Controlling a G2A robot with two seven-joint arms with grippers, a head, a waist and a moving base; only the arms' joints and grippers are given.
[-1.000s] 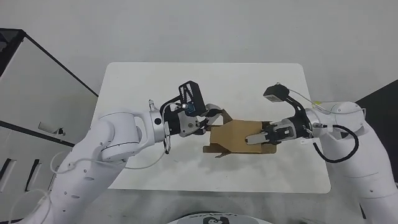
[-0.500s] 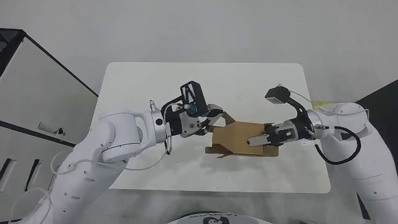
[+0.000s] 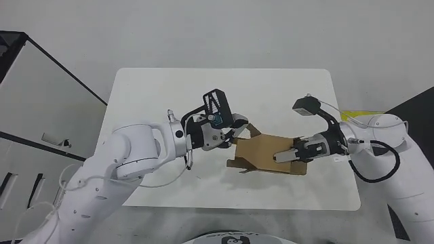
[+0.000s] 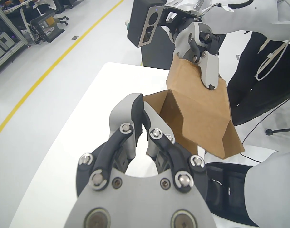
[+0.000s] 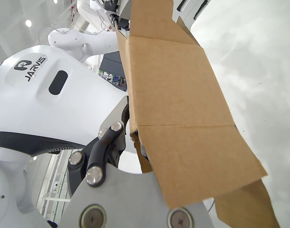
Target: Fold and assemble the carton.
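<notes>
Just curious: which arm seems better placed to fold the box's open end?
Probably left: the left pincer grips an open-end flap of the brown cardboard carton; the right pincer clamps its far end.

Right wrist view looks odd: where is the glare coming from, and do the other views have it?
Right wrist view: round ceiling lamps shine straight into the lens, past the carton; left wrist view: even light on the table, no hot spots; top view: flat light, no glare.

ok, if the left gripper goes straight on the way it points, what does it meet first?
The carton. Its open end sits right in front of the left gripper, so the gripper would meet the cardboard edge almost at once. Whether the two already touch is unclear from these views.
</notes>
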